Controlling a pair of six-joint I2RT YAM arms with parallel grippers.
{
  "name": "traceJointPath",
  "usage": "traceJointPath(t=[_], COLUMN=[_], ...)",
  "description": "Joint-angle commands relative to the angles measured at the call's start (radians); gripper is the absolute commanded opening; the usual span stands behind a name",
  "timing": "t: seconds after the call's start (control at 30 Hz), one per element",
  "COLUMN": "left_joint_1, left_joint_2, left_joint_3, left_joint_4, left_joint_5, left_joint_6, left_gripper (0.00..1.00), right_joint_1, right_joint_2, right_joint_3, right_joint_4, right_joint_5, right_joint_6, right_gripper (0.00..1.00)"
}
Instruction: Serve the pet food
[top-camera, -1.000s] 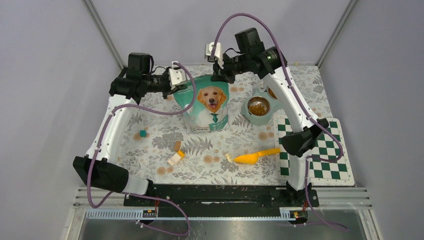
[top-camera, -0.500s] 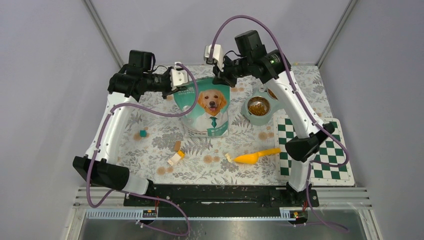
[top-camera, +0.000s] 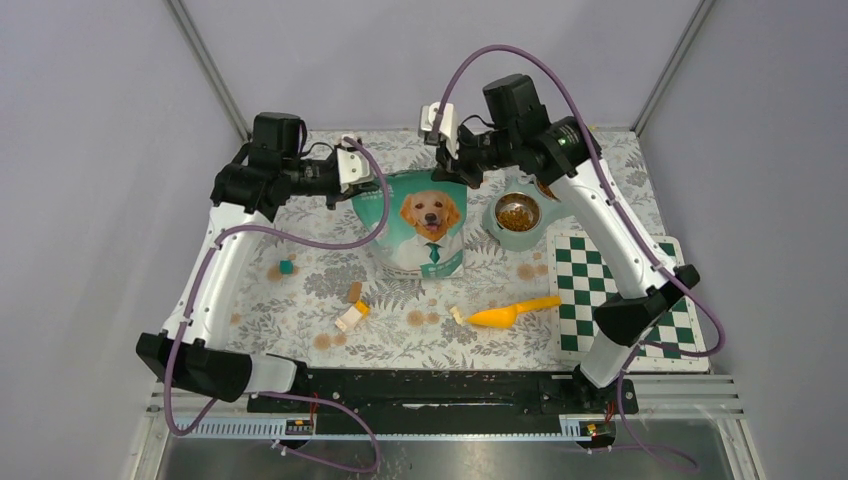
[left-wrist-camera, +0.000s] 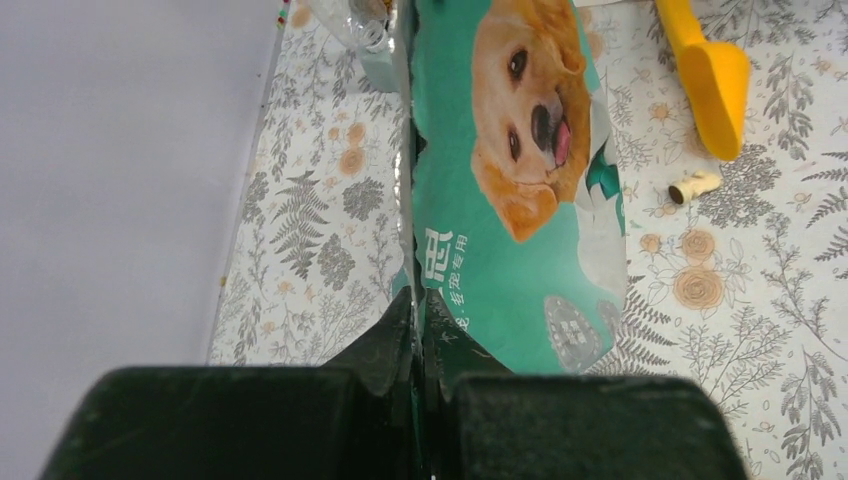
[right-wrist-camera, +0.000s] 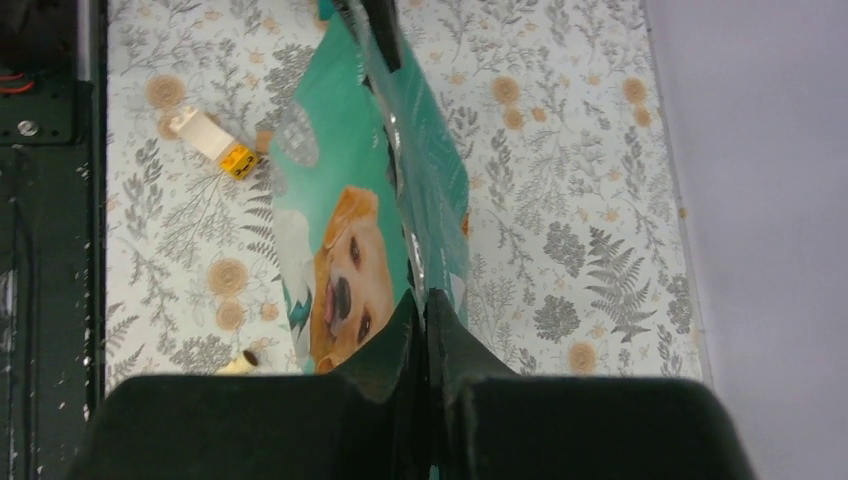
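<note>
Top external view: the teal bag (top-camera: 420, 225) with the golden retriever stands at the back middle of the table (top-camera: 300, 300), pinched at its top edge from both sides; the left claw (top-camera: 362, 176) is clenched on the top left corner and the right claw (top-camera: 449, 165) is clenched on the top right corner. Left wrist view: the left claw (left-wrist-camera: 418, 300) bites the flattened bag rim, the jaws pressed together with only foil between them; right wrist view: the right claw (right-wrist-camera: 420, 300) does the same at its end. Holding both corners likely keeps the floppy bag upright and its mouth stretched flat, so it can be pressed shut without folding; whether its base touches the table I cannot tell. The pet food (top-camera: 516, 212) that shows is a brown heap in the grey-green bowl (top-camera: 497, 228) just right of the bag; any more inside the bag is hidden. The yellow scoop (top-camera: 512, 314) lies free nearer the arms, well apart from both claws, so serving seems largely done and the bag is probably being pressed shut at its top edge.
</note>
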Motion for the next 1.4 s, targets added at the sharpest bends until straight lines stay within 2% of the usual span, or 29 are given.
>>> traceJointPath(t=[0.0,0.03,0.1,0.2,0.33,0.57,0.73,0.8,1.0,1.1,1.37], left_joint_1=[0.039,0.035,0.025,0.011,0.010,0.011,0.010,0.010,0.010,0.010,0.010], left_joint_2=[-0.093,-0.093,-0.093,-0.083,-0.073,-0.019,-0.029,-0.030,-0.023,-0.028,-0.049], left_joint_3=[-0.002,-0.013,-0.033,-0.037,-0.020,0.068,0.061,0.060,0.083,0.078,0.069], left_joint_4=[0.106,0.106,0.106,0.106,0.105,-0.050,-0.072,-0.071,-0.129,-0.139,-0.147], left_joint_5=[-0.046,-0.047,-0.021,-0.011,-0.020,-0.036,-0.095,-0.132,-0.176,-0.176,-0.220], left_joint_6=[0.001,-0.004,-0.012,-0.029,-0.030,0.043,0.074,0.073,0.104,0.113,0.127], left_gripper=[0.01,0.11,0.24,0.39,0.42,0.37,0.22,0.16,0.10,0.10,0.23], right_joint_1=[-0.058,-0.056,-0.049,-0.043,-0.033,0.015,0.059,0.065,0.071,0.077,0.084], right_joint_2=[-0.218,-0.218,-0.178,-0.110,-0.033,0.020,0.052,0.063,0.105,0.120,0.124], right_joint_3=[-0.112,-0.138,-0.112,-0.019,0.096,0.186,0.211,0.216,0.234,0.232,0.222], right_joint_4=[0.138,0.124,0.021,-0.127,-0.229,-0.255,-0.228,-0.162,-0.111,-0.111,-0.111], right_joint_5=[-0.008,-0.023,-0.069,-0.117,-0.101,-0.064,-0.020,0.003,0.001,-0.011,0.006], right_joint_6=[-0.065,-0.054,-0.060,-0.073,-0.078,-0.093,-0.073,-0.015,0.031,0.020,-0.004], right_gripper=[0.00,0.00,0.08,0.26,0.45,0.60,0.64,0.62,0.54,0.52,0.50])
